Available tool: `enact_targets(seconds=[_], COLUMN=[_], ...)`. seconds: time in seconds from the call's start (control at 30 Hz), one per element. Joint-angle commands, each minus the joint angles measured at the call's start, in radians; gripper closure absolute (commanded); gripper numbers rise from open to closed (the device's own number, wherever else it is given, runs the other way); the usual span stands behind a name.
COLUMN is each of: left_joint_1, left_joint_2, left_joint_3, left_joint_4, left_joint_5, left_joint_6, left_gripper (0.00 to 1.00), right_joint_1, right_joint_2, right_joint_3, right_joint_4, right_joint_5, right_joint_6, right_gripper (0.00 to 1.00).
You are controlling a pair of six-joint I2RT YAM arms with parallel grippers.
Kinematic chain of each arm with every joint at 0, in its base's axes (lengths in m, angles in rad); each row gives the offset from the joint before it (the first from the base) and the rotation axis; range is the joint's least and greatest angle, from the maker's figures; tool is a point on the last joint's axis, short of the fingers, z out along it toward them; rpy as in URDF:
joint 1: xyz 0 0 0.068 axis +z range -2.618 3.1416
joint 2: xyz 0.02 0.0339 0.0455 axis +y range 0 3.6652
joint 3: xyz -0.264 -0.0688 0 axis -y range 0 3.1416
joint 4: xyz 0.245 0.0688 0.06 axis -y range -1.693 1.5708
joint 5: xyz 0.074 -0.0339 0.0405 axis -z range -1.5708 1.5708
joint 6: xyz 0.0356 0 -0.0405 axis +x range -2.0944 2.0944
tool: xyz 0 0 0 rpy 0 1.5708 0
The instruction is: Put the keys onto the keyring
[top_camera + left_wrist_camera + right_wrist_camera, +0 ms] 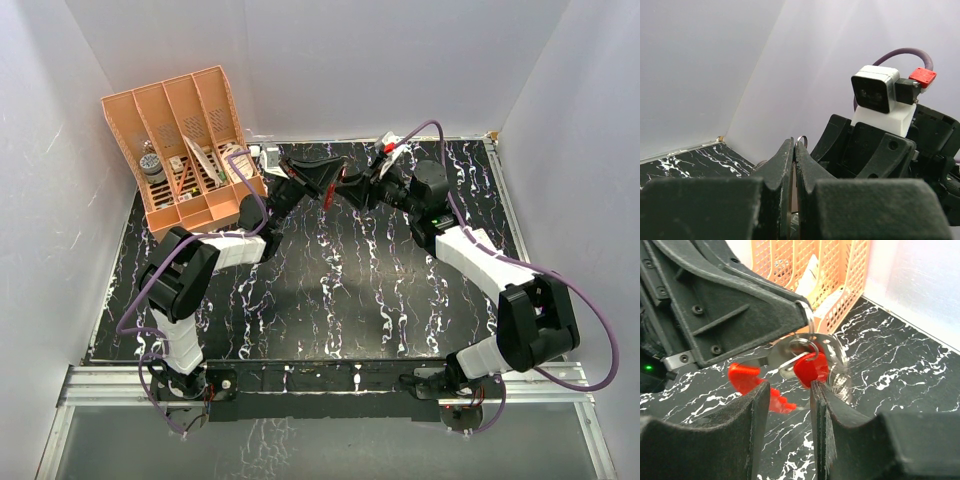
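Note:
Both arms meet above the back of the marbled table. My left gripper is shut on the keyring's thin metal ring, which pokes out past its tips. A red-headed key with a silver blade hangs from that ring, with more small metal rings beside it. A second red piece hangs lower left, blurred. My right gripper faces them, open. Nothing lies between its fingers, and the key's red head sits just past its right fingertip.
An orange slotted desk organizer stands at the back left, holding small items. White walls close in the table at the back and on both sides. The right wrist's camera block fills the space opposite the left jaws.

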Motion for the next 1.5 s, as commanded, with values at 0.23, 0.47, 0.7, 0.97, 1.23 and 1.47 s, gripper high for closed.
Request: enact_targets(seconds=[0.23,0.47,0.7,0.97,1.23,1.47], left_joint_1=[-0.010,-0.011,-0.011,-0.011,-0.008,-0.008], left_joint_2=[-0.098,-0.104,-0.109,-0.108,-0.107,-0.094], left_joint_3=[-0.031,-0.050,-0.073,-0.072,-0.077,-0.077], left_joint_4=[0.203,0.203,0.201,0.201,0.201,0.201], left_joint_5=[-0.020,-0.016,-0.026,-0.025,-0.041,-0.052], left_joint_6=[0.001,-0.002,0.001,0.005,0.029,0.029], left_gripper=[1.00,1.00,1.00,1.00,1.00,0.87], right_joint_1=[0.000,0.000,0.000,0.000,0.000,0.000], right_joint_2=[-0.001,-0.014,-0.033,-0.041,-0.091,-0.115], right_joint_3=[0.021,0.007,0.018,0.012,0.010,0.059], right_joint_4=[0.088,0.109,0.076,0.078,0.017,-0.131], right_joint_5=[0.119,0.152,0.146,0.127,0.185,0.217], right_joint_6=[-0.041,-0.048,-0.058,-0.066,-0.101,-0.171], right_gripper=[0.70,0.80,0.79,1.00,1.00,1.00])
